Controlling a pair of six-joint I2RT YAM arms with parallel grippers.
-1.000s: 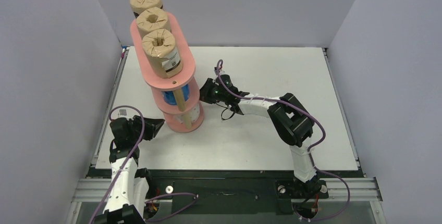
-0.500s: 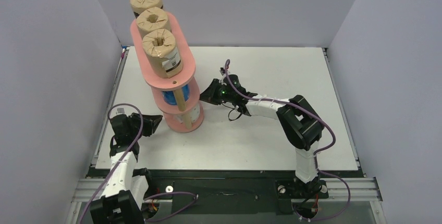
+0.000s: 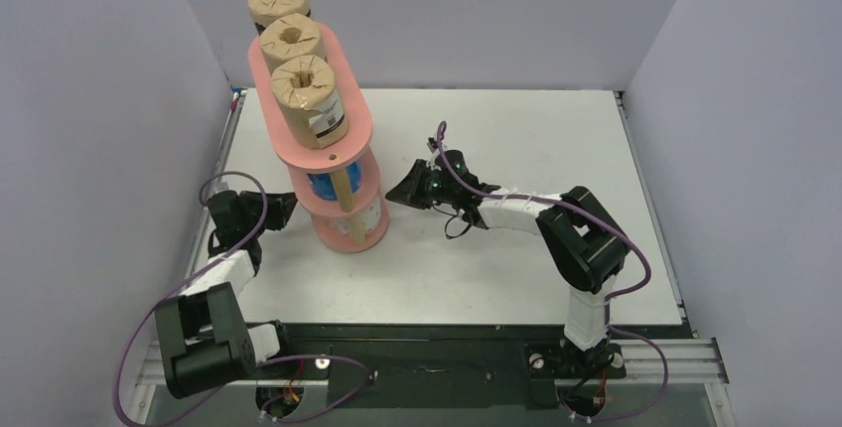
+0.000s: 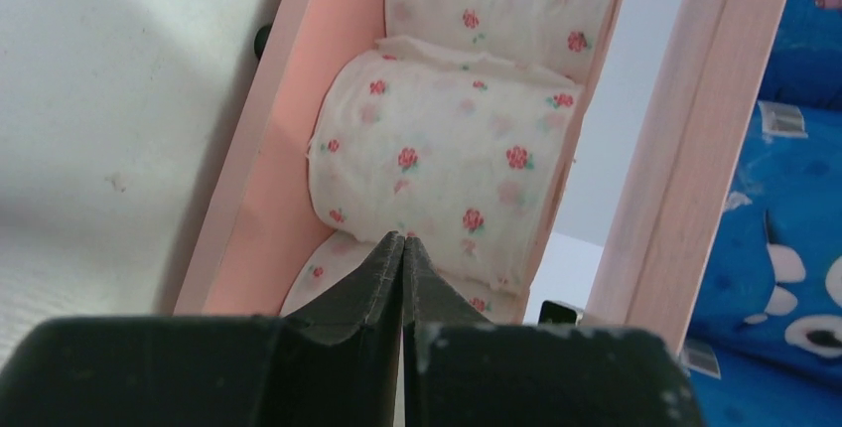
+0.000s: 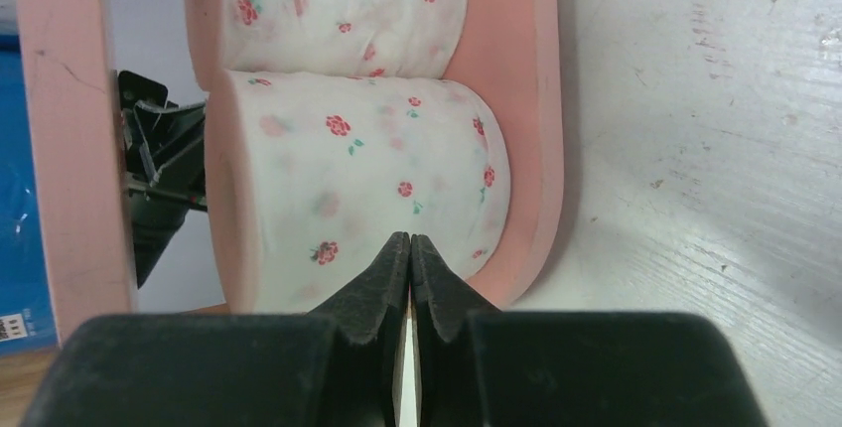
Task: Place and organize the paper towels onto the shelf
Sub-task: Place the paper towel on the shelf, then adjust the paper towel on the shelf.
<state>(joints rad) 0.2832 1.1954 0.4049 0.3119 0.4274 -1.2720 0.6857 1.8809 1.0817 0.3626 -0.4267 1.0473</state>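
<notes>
Shelf stands upright, upper left of centre in the overhead view, on the white surface.
Top tier: three brown rolls in a row, standing on end.
Middle tier: blue rolls, mostly hidden under the top board; count not readable.
Bottom tier: white rolls with pink flowers, packed touching one another; three show in the left wrist view, beside a light wooden post.
Left tool: jaws pressed flat together, nothing between them. It sits just left of the shelf's lowest tier, tip aimed at the white rolls. Cannot tell whether it touches them.
Right tool: jaws also closed tight and empty. It sits just right of the shelf base, aimed at the same tier from the opposite side.
</notes>
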